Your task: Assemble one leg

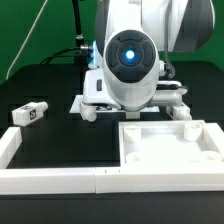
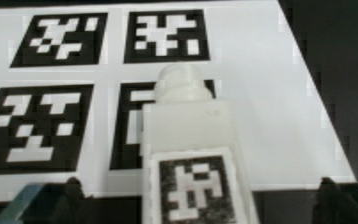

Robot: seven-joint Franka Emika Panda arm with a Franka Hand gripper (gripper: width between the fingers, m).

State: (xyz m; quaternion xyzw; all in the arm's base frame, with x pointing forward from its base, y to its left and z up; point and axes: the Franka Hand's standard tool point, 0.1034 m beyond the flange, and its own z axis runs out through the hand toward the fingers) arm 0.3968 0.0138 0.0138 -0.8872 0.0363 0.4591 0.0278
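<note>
Exterior camera faces arm (image 1: 130, 55); wrist camera close above marker board (image 2: 108, 75).

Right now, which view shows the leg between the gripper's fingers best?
The wrist view: the leg lies between the open fingers, its tag plain. In the exterior view the arm hides it.

White, rounded arm (image 1: 125, 85) w/ dark blue-lit disc (image 1: 131, 52).

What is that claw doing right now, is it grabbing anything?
Gripper: open wide, holding nothing; the white leg lies in the gap, not gripped.
</note>
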